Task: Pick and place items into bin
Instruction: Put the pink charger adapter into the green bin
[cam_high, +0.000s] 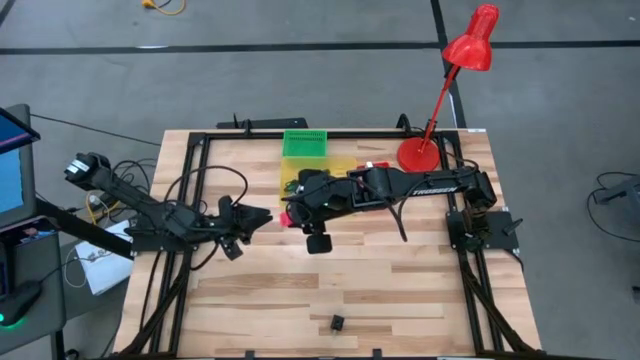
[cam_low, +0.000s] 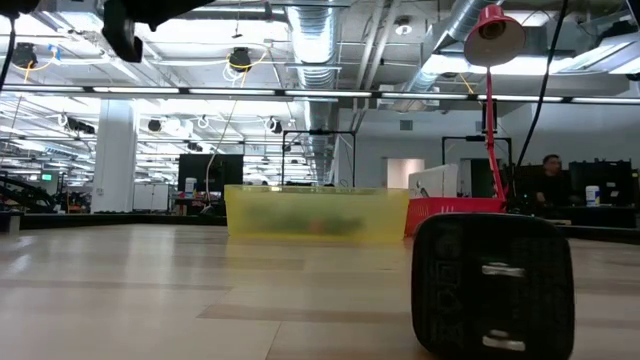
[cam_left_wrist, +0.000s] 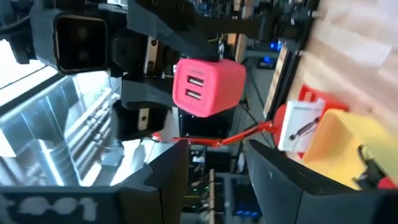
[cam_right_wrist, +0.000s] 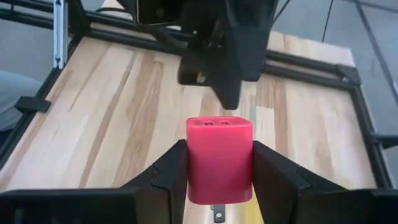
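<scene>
A pink USB charger cube (cam_right_wrist: 219, 158) sits between the fingers of my right gripper (cam_right_wrist: 219, 163), which reaches from the table's right across the yellow bin (cam_high: 318, 178) to mid-table (cam_high: 292, 216). My left gripper (cam_high: 258, 217) is open and faces it from the left at a short gap. In the left wrist view the pink charger (cam_left_wrist: 208, 87) shows beyond my left fingers (cam_left_wrist: 163, 174). A black charger cube (cam_high: 337, 322) rests on its side near the table's near edge, its prongs (cam_low: 497, 270) facing the low camera. My right gripper pinches the pink charger's two opposite side faces (cam_right_wrist: 193, 168) between its fingers (cam_right_wrist: 171, 169). The fingers come from the table's right, pointing left. The USB-port face (cam_left_wrist: 189, 87) points toward my left gripper and the prongs (cam_right_wrist: 217, 214) point back toward the wrist. The charger is lifted clear of the table.
The yellow bin (cam_low: 315, 213) holds several items, with a green basket (cam_high: 304, 143) behind it and a red desk lamp (cam_high: 425, 152) at the far right. A black frame (cam_high: 200, 137) edges the table. Bare wood (cam_high: 400, 290) lies toward the near edge.
</scene>
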